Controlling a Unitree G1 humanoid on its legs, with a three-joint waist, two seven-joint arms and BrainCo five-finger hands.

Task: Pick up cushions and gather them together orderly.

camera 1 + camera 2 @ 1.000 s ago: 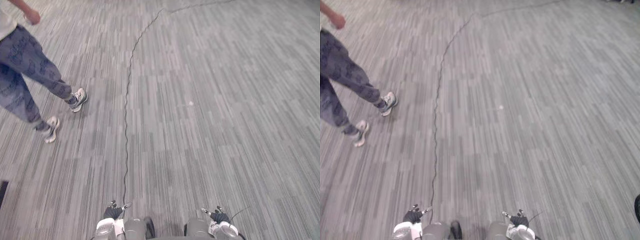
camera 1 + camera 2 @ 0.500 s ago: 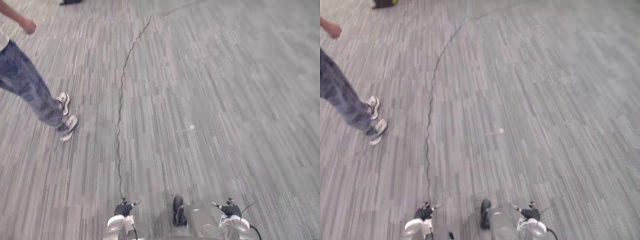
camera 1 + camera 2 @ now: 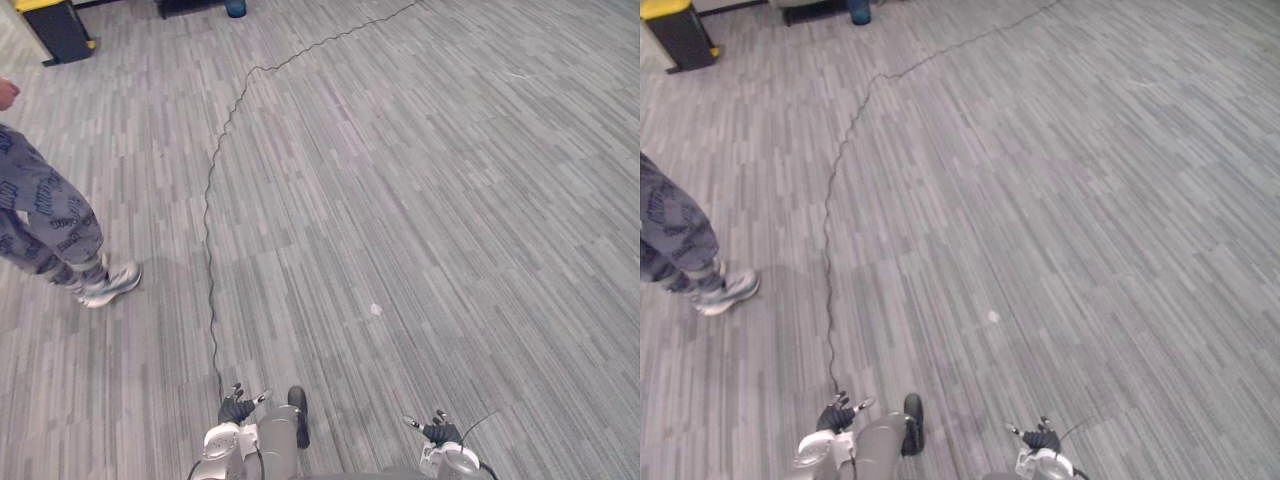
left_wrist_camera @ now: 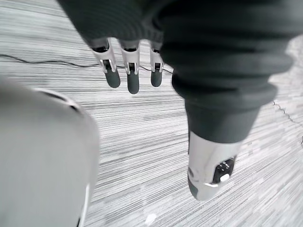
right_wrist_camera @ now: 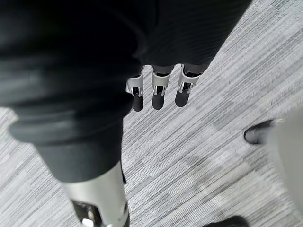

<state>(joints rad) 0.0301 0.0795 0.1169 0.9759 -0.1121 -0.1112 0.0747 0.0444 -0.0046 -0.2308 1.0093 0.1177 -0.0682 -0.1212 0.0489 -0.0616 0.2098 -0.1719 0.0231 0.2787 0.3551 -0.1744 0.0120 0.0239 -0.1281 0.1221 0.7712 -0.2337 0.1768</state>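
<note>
Currently both hands hang empty over grey carpet [image 3: 420, 200]: left hand [image 4: 133, 78] fingers straight and relaxed, right hand [image 5: 158, 92] same. Where the cushions lie I cannot tell. Expect them soft, light, squashy; likely best clamped at opposite edges. Person [image 3: 50, 215] stands off left.

No writing, number or sign can be read anywhere. The person's trousers [image 3: 42, 212], at about 9 o'clock on the floor, carry a dark printed pattern that is too small to make out as letters.
</note>
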